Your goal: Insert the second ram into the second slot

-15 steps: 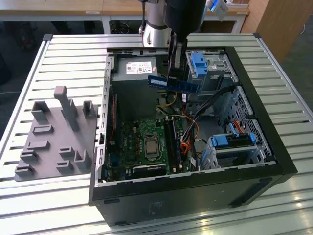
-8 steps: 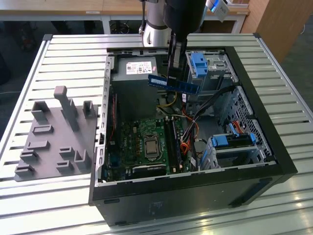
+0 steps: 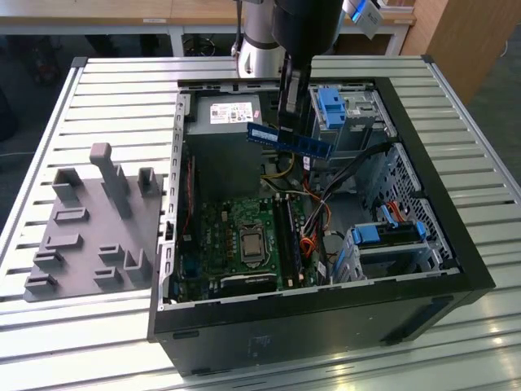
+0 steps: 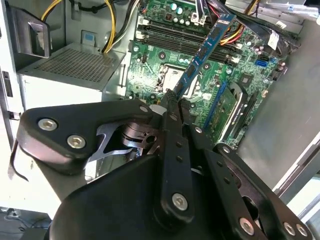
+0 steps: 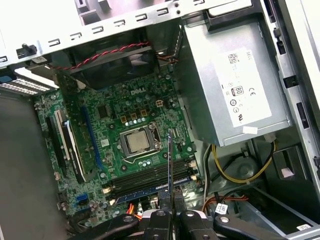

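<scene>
My gripper (image 3: 286,129) hangs over the open computer case and is shut on the second ram (image 3: 303,143), a thin blue circuit-board stick held level, well above the motherboard (image 3: 213,236). In the second wrist view the ram (image 4: 206,46) juts out from between the fingertips (image 4: 169,102). In the first wrist view it shows edge-on as a thin dark line (image 5: 169,157) rising from the gripper (image 5: 170,214). The dark memory slots (image 3: 286,236) (image 5: 150,176) (image 4: 170,37) lie beside the processor socket (image 5: 136,141). A blue strip (image 5: 142,191) lies along the outermost slot.
A grey power supply (image 3: 228,114) (image 5: 235,90) fills one end of the case. Bright blue drive brackets (image 3: 330,106) (image 3: 391,233) and bundled cables (image 3: 313,224) sit at the exterior view's right. A grey fixture plate (image 3: 89,224) lies on the slatted table beside the case.
</scene>
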### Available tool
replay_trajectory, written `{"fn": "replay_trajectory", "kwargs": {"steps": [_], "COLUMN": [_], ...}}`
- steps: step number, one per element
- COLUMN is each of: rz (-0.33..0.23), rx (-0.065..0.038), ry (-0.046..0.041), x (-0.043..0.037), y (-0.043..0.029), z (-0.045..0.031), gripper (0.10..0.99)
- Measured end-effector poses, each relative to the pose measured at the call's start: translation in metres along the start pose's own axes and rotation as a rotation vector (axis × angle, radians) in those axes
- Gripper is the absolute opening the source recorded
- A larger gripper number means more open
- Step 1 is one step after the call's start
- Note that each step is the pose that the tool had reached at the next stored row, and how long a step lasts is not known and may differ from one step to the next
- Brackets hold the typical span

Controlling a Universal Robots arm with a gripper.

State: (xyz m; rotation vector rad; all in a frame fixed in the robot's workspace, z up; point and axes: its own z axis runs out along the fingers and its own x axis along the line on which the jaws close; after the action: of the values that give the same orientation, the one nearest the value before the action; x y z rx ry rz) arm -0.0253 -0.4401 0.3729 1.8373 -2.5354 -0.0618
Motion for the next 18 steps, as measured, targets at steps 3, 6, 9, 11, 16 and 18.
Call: {"fn": "replay_trajectory", "kwargs": {"steps": [3, 6, 9, 11, 16, 18], "rz": [0.014, 0.028, 0.043, 0.052, 0.077, 0.090], "rx": [0.000, 0.000, 0.001, 0.001, 0.001, 0.001], "ry": [-0.0005, -0.0011, -0.0016, -0.0019, -0.0029, -0.0034], "x": [0.0000, 0.0000, 0.0000, 0.0000, 0.0000, 0.0000], "y": [0.0000, 0.0000, 0.0000, 0.0000, 0.0000, 0.0000], "z": [0.0000, 0.0000, 0.0000, 0.0000, 0.0000, 0.0000], "gripper": [0.137, 0.137, 0.137, 0.137, 0.137, 0.137]}}
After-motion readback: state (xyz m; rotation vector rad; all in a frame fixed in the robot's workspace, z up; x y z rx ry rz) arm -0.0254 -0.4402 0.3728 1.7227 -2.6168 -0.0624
